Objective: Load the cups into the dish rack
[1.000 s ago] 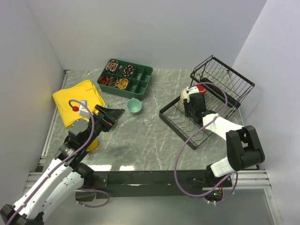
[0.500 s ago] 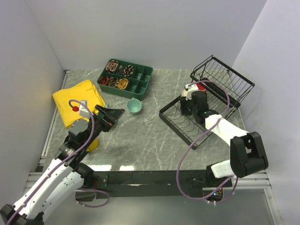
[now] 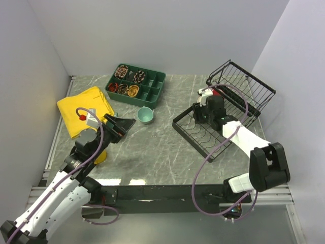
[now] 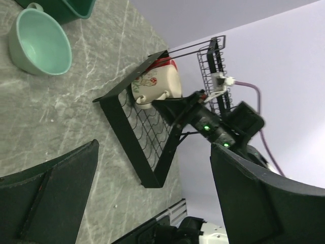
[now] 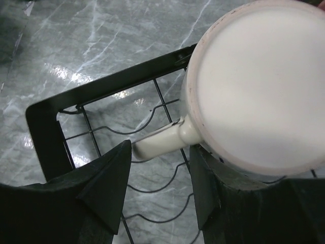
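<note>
We log a grey-veined marble table (image 3: 152, 147) enclosed by pale walls (image 3: 167, 35). At the far left of centre sits a dark green compartment tray (image 3: 154, 84). Its left cells hold small coiled items (image 3: 133, 90) in brown, red and yellow, too small to identify, and its right cells show bare floor. A yellow cloth (image 3: 84, 109) lies flat near the table's left edge, just beside the tray. One tray corner (image 4: 76, 7) shows in the left wrist view.
</note>
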Controlling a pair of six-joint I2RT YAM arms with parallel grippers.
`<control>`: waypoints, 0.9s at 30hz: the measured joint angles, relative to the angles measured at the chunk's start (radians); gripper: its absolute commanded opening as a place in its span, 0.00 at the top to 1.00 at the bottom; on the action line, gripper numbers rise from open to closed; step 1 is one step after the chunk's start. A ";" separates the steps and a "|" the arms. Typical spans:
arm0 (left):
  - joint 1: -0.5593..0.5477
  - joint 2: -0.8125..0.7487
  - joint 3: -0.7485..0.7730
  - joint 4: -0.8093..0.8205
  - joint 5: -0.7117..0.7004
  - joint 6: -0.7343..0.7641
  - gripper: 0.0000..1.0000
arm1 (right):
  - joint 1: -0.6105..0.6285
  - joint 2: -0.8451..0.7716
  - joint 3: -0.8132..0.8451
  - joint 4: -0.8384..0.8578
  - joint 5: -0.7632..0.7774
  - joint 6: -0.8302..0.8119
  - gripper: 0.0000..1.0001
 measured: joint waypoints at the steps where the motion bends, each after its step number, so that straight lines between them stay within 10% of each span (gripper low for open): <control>1: 0.000 0.008 0.000 -0.002 0.001 0.008 0.04 | 0.000 -0.016 -0.001 -0.010 -0.003 -0.012 0.43; 27: 0.001 0.860 0.485 -0.283 -0.079 0.326 0.16 | -0.125 -0.515 0.033 -0.367 -0.489 -0.340 0.29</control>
